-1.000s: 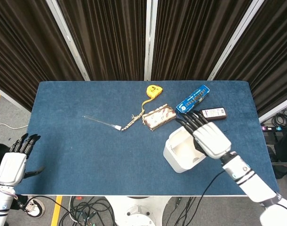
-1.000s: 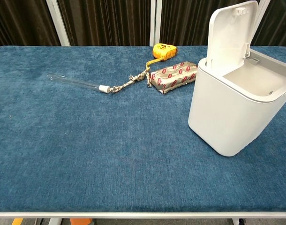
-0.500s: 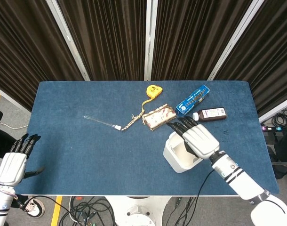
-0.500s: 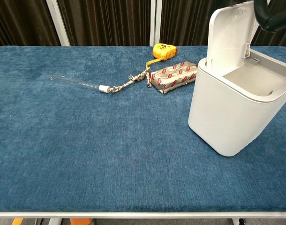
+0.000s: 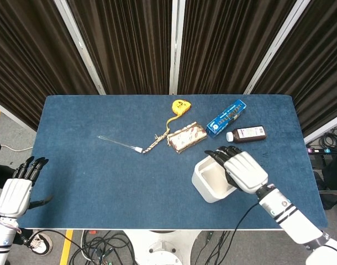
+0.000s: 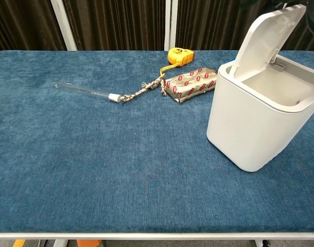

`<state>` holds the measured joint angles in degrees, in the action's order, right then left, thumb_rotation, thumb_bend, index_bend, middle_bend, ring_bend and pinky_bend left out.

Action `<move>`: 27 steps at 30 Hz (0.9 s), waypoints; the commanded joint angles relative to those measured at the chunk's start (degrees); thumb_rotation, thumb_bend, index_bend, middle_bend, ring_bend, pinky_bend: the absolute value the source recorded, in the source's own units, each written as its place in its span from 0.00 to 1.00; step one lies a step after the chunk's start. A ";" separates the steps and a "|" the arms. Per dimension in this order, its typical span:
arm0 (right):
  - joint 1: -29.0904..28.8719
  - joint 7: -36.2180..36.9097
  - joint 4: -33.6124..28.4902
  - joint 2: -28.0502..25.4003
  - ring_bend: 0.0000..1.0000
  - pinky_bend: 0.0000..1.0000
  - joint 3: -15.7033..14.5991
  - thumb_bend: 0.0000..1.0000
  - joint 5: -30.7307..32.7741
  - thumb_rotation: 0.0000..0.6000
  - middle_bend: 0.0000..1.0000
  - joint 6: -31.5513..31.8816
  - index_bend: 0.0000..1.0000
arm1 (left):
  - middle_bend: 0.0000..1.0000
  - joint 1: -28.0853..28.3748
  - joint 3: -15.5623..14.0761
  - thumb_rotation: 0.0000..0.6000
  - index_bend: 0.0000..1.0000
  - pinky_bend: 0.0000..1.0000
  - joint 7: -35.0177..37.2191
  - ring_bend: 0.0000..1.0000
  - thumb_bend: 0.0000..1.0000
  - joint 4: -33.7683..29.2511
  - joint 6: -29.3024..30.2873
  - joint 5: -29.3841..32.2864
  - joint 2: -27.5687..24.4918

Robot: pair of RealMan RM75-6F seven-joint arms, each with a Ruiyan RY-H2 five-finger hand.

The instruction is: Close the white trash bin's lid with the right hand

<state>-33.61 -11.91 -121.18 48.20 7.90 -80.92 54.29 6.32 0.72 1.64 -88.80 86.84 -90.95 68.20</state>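
Note:
The white trash bin [image 5: 208, 186] stands near the table's front right; its body [image 6: 249, 128] fills the right of the chest view. Its lid [image 6: 267, 38] is hinged at the back and leans forward over the opening, partly lowered. My right hand [image 5: 243, 170] is at the lid's top edge with fingers reaching over behind it, hiding the lid in the head view; it holds nothing. My left hand [image 5: 18, 187] hangs off the table's left front corner, fingers apart and empty.
Behind the bin lie a patterned packet [image 5: 186, 137], a braided rope [image 5: 159, 136], a yellow tape measure [image 5: 181, 105], a blue box [image 5: 226, 117] and a brown bottle [image 5: 247, 133]. A glass tube [image 5: 119, 142] lies mid-left.
My right hand reached over the upright lid, then drew back toward the front right, and the lid has tipped from upright to leaning over the opening. The left hand stayed put.

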 commanded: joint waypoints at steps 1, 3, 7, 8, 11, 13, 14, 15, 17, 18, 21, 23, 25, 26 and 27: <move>1.57 1.40 -0.05 -0.84 0.16 0.23 -1.65 1.00 -2.73 1.00 0.25 1.09 0.12 | 0.11 0.02 -0.02 1.00 0.11 0.15 -0.02 0.02 0.00 -0.13 0.01 -0.08 -0.09; 2.38 1.89 -0.16 -1.22 0.17 0.23 -2.46 1.00 -4.39 1.00 0.26 1.77 0.12 | 0.11 -0.02 -0.07 1.00 0.11 0.15 -0.03 0.02 0.00 -0.22 0.08 -0.15 -0.13; 4.08 2.83 -0.07 -2.23 0.18 0.24 -4.32 1.00 -7.71 1.00 0.27 2.93 0.12 | 0.11 -0.05 -0.07 1.00 0.11 0.15 -0.12 0.02 0.00 -0.46 0.25 -0.29 -0.30; 4.38 2.94 0.01 -2.45 0.18 0.24 -4.71 1.00 -8.28 1.00 0.27 3.01 0.12 | 0.11 -0.02 -0.08 1.00 0.11 0.15 -0.18 0.02 0.00 -0.46 0.22 -0.33 -0.29; 5.21 3.23 0.30 -2.87 0.18 0.24 -5.89 1.00 -9.63 1.00 0.27 3.08 0.12 | 0.11 -0.01 -0.10 1.00 0.11 0.15 -0.17 0.02 0.00 -0.59 0.19 -0.35 -0.38; 5.69 3.40 0.64 -2.79 0.18 0.24 -6.59 1.00 -10.29 1.00 0.27 3.05 0.12 | 0.11 0.03 -0.13 1.00 0.11 0.15 -0.29 0.02 0.00 -0.60 0.07 -0.34 -0.28; 5.87 3.47 0.84 -2.69 0.18 0.24 -6.86 1.00 -10.51 1.00 0.27 3.02 0.12 | 0.11 0.04 -0.16 1.00 0.11 0.15 -0.32 0.02 0.00 -0.60 0.02 -0.34 -0.25; 6.03 3.54 1.10 -2.53 0.18 0.24 -7.10 1.00 -10.68 1.00 0.27 2.97 0.12 | 0.11 0.05 -0.17 1.00 0.11 0.15 -0.35 0.02 0.00 -0.61 -0.01 -0.35 -0.22; 6.31 3.68 1.79 -2.05 0.18 0.24 -7.52 1.00 -10.81 1.00 0.27 2.85 0.12 | 0.11 0.06 -0.19 1.00 0.11 0.15 -0.49 0.02 0.00 -0.64 -0.01 -0.40 -0.22; 6.38 3.79 2.07 -1.83 0.18 0.24 -7.62 1.00 -10.82 1.00 0.27 2.80 0.12 | 0.11 0.10 -0.16 1.00 0.11 0.15 -0.51 0.02 0.00 -0.66 -0.04 -0.38 -0.24; 6.53 4.21 2.89 -1.11 0.18 0.24 -7.86 1.00 -10.98 1.00 0.26 2.72 0.12 | 0.11 0.08 -0.06 1.00 0.11 0.15 -0.48 0.02 0.00 -0.76 0.10 -0.34 -0.38; 6.54 4.50 3.43 -0.59 0.18 0.24 -7.91 1.00 -11.13 1.00 0.26 2.70 0.12 | 0.11 0.05 -0.07 1.00 0.11 0.15 -0.46 0.02 0.00 -0.72 0.12 -0.29 -0.33; 6.53 4.80 4.03 -0.04 0.18 0.24 -7.95 1.00 -11.12 1.00 0.25 2.62 0.12 | 0.11 0.04 -0.15 1.00 0.11 0.15 -0.40 0.02 0.00 -0.53 -0.06 -0.17 -0.17; 6.52 4.92 4.29 0.20 0.18 0.24 -7.99 1.00 -11.09 1.00 0.25 2.55 0.12 | 0.11 0.01 -0.25 1.00 0.11 0.15 -0.35 0.02 0.00 -0.42 -0.18 -0.14 -0.11; 6.52 5.00 4.52 0.40 0.18 0.24 -8.05 1.00 -11.05 1.00 0.25 2.44 0.12 | 0.11 0.00 -0.32 1.00 0.11 0.15 -0.35 0.02 0.00 -0.31 -0.26 -0.14 -0.05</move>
<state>-27.09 -7.01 -116.78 48.48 -0.10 -92.00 56.81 6.33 0.43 1.28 -89.13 86.60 -91.10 68.13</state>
